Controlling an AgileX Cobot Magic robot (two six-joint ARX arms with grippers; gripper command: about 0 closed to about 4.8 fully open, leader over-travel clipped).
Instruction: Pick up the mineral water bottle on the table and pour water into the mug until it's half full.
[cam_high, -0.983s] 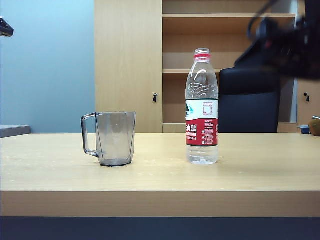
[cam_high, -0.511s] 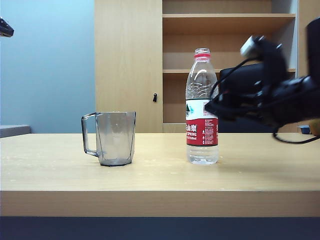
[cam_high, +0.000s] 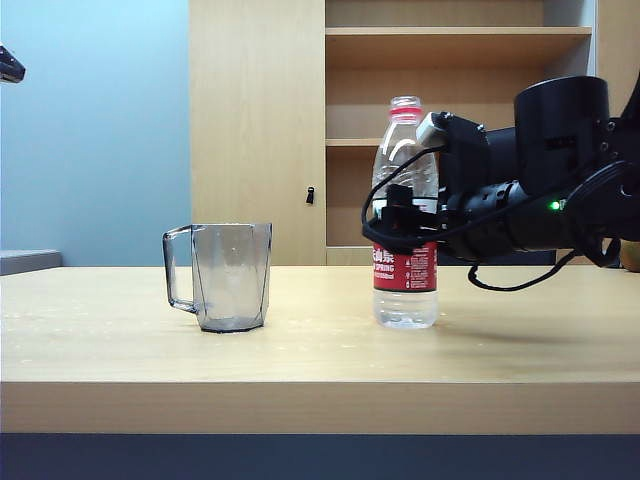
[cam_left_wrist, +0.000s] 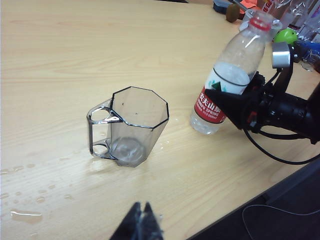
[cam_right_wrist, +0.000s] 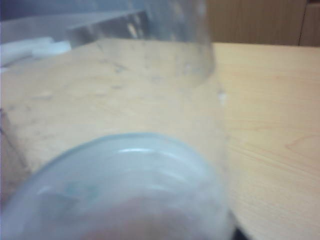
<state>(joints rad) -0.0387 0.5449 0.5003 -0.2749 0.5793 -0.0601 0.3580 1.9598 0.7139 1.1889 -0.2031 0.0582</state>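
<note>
Swinging down from the upper right of the exterior view, the right gripper (cam_high: 392, 222) has come level with the mineral water bottle (cam_high: 404, 215) and now sits at its label, where a second ago it hung blurred high above the desk (cam_high: 320, 350). Nothing else has shifted: bottle and mug (cam_high: 228, 275) stand where they stood.

The bottle is upright on the desk, its long axis vertical, uncapped, with the mug well to its left, handle turned away from the bottle. In the left wrist view the right arm's dark jaws lie against the label band of the bottle (cam_left_wrist: 231, 80), reaching in horizontally from the side. Whether they straddle the body or merely touch it cannot be told; the right wrist view is filled with blurred clear plastic (cam_right_wrist: 125, 195) pressed close, so the bottle is at least right at the jaws. Their opening is not shown clearly, and no grip is evident yet.

The left gripper (cam_left_wrist: 141, 226) hovers high near the desk's front edge, its jaws apparently closed together and empty, nearer the mug (cam_left_wrist: 132, 125) than the bottle.

The right arm looks best placed to close on the bottle.
</note>
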